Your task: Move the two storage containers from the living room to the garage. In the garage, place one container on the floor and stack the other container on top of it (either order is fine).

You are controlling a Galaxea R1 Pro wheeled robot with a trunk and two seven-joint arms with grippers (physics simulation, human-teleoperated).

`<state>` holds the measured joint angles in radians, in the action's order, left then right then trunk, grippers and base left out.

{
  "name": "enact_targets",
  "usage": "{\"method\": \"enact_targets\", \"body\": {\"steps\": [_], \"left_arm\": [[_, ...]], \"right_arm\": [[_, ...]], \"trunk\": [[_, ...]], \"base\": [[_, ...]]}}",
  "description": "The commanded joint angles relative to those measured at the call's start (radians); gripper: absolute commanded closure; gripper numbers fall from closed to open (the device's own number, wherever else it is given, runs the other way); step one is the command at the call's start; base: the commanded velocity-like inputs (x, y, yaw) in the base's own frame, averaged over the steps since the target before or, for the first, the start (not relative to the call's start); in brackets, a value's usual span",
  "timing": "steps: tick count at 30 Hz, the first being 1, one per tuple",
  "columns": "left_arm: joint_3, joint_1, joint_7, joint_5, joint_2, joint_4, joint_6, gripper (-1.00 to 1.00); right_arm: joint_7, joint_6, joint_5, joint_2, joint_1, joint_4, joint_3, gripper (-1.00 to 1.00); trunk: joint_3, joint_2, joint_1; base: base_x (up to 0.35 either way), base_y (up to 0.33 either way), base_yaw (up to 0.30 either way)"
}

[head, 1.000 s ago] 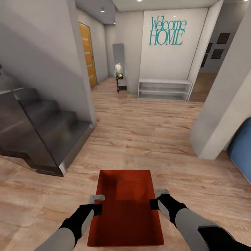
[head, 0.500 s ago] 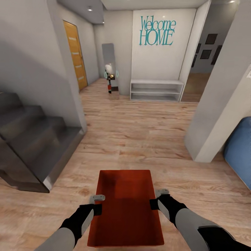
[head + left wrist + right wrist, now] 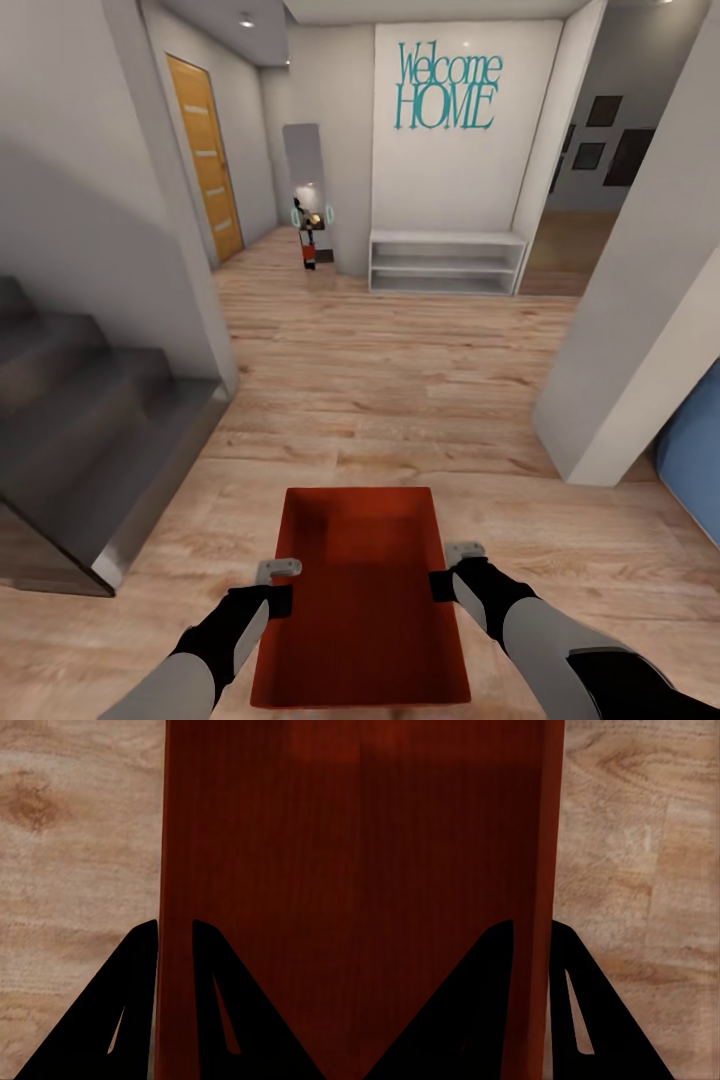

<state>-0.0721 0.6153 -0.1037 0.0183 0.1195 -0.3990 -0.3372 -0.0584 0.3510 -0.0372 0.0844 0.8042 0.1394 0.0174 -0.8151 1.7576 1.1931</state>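
I carry one red-orange storage container, empty and open-topped, held level above the light wood-plank floor in front of me. My left gripper is shut on its left wall, one finger inside and one outside the wall. On the opposite side my right gripper is shut on the right wall in the same way. The garage is out of view.
Grey stairs rise at the left. A white pillar and a blue sofa edge stand at the right. Ahead are a white low shelf under a "Welcome HOME" sign, a mirror and an orange door. The wood floor runs open ahead.
The whole view has shifted: stairs slid left and down, the far wall and door sit further left. The container and both grippers keep the same place in the picture.
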Motion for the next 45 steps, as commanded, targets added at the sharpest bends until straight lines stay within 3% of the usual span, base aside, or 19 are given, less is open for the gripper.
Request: {"method": "enact_targets", "body": {"steps": [1,45], "left_arm": [[0.020,-0.001,0.006,-0.029,-0.018,0.002,-0.016,1.00],[0.020,-0.001,0.006,-0.029,-0.018,0.002,-0.016,1.00]], "right_arm": [[0.001,0.005,0.022,0.000,0.001,0.005,0.058,1.00],[0.000,0.005,0.022,0.000,0.001,0.005,0.058,1.00]], "trunk": [[-0.001,0.000,0.001],[-0.001,0.000,0.001]], "base": [[0.348,0.000,-0.001],[0.348,0.000,0.000]]}}
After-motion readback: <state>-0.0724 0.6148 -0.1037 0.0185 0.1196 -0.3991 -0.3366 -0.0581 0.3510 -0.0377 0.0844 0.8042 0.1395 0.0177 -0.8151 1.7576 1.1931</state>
